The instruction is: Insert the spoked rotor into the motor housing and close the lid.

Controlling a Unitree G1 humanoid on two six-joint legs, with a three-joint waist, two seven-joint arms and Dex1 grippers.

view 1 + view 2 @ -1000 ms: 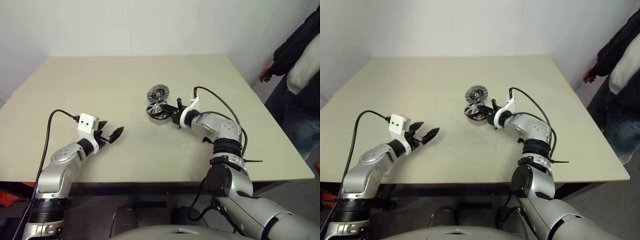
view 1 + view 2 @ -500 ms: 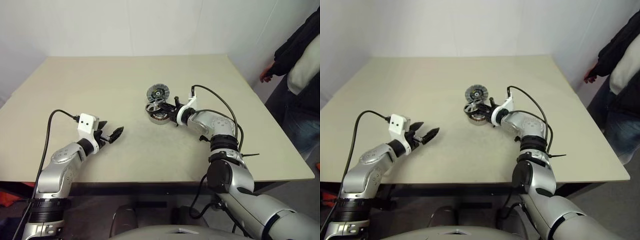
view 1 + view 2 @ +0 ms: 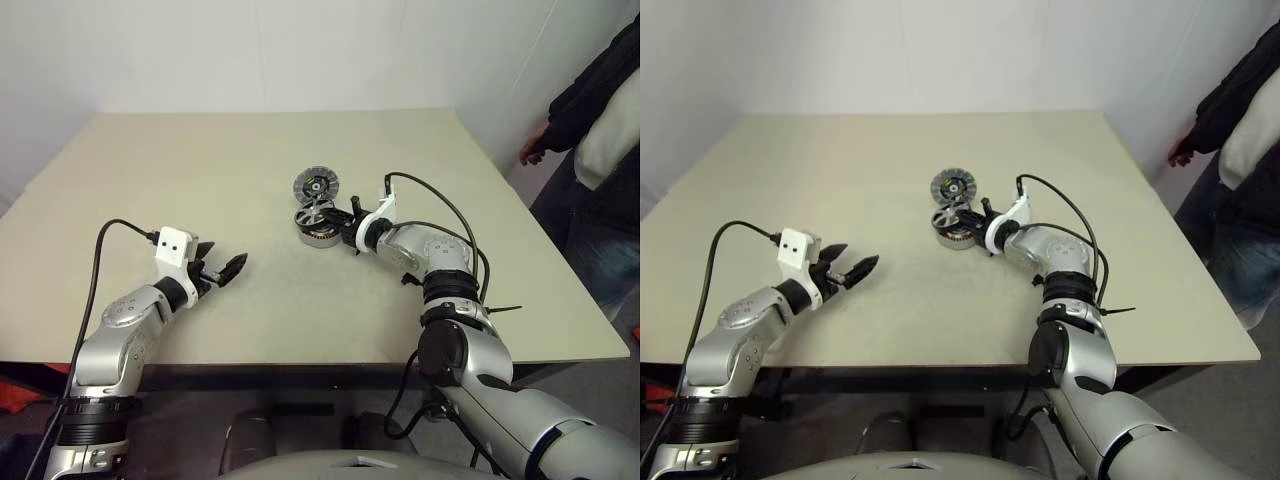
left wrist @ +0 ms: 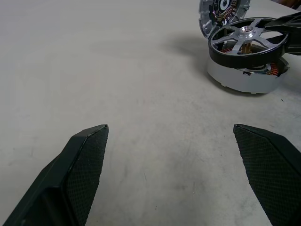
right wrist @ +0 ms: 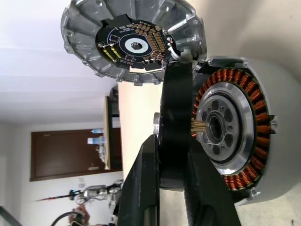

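Lower left, the left hand (image 3: 222, 268) hovers wide and empty over the surface (image 3: 200, 170), unmoved. At centre, the right hand (image 3: 343, 222) still pinches the rim of the spoked rotor (image 4: 246, 39), held just above the motor housing (image 5: 244, 141), its shaft over the bore; insertion looks imminent. Behind leans the lid (image 3: 317, 185).

Silver-grey jointed arms with black elbow bands, white wrist camera blocks, black looping cables and black textured jaws.
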